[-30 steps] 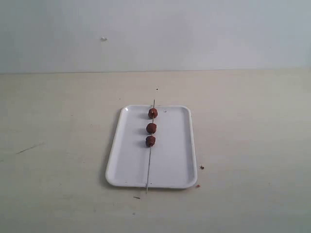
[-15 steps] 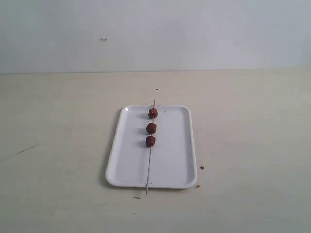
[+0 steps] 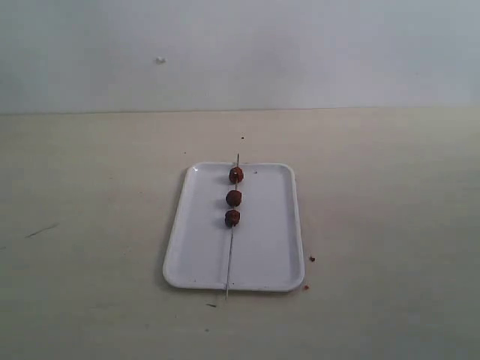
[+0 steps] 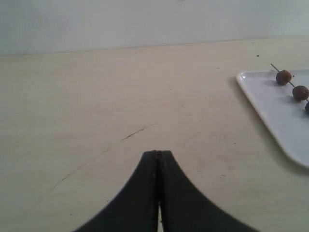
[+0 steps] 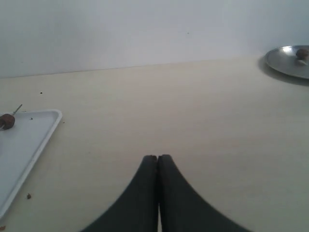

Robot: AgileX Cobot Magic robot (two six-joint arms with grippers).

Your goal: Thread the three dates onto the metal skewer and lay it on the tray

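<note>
My L gripper was pressed together, tips touching w/ only a thin seam between them, pointed out over the pale tabletop near a faint dark scratch. My R gripper was the same: jaws shut tight, tips meeting. Both sat well apart from the tray, which showed only at the edge of each wrist view.

The tray lay flat on the tabletop, roughly mid-scene in the ext. view. The metal skewer lay lengthwise on it, a bit left of centre, its far tip poking past the far rim and its near tip just over the near rim. The three dates were threaded on it in a row along the far half, close together w/ small gaps between them.

A few brown crumbs lay on the tabletop by the tray's near right corner. Off to my R side a round metal plate sat far from the tray, w/ one small brown lump on it; couldn't tell what it was.
</note>
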